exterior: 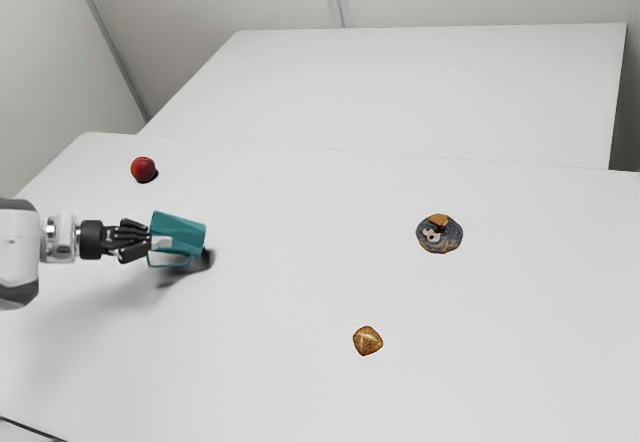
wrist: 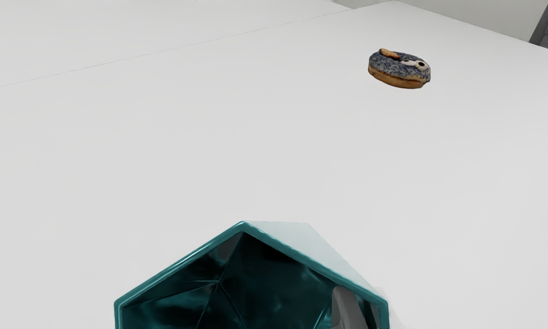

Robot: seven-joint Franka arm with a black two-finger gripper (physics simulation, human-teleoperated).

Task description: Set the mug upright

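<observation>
My gripper (exterior: 152, 243) is at the exterior view's left, at the mouth of the teal mug (exterior: 180, 231). The mug lies on its side in the air, slightly tilted, its mouth facing my hand and its base facing the exterior view's right. Its handle hangs on the lower side, over a shadow. In the wrist view, the faceted mug (wrist: 274, 278) shows its dark inside. One finger of the gripper (wrist: 363, 296) reaches inside the mug and the other lies along the outside, with the mug's wall pinched between them.
A red apple-like fruit (exterior: 143, 169) lies near the mug, toward the table's far edge. A blue-glazed donut (exterior: 439, 234) and a small brown pastry-like piece (exterior: 368, 341) lie farther toward the exterior view's right. A second white table (exterior: 430, 82) adjoins behind.
</observation>
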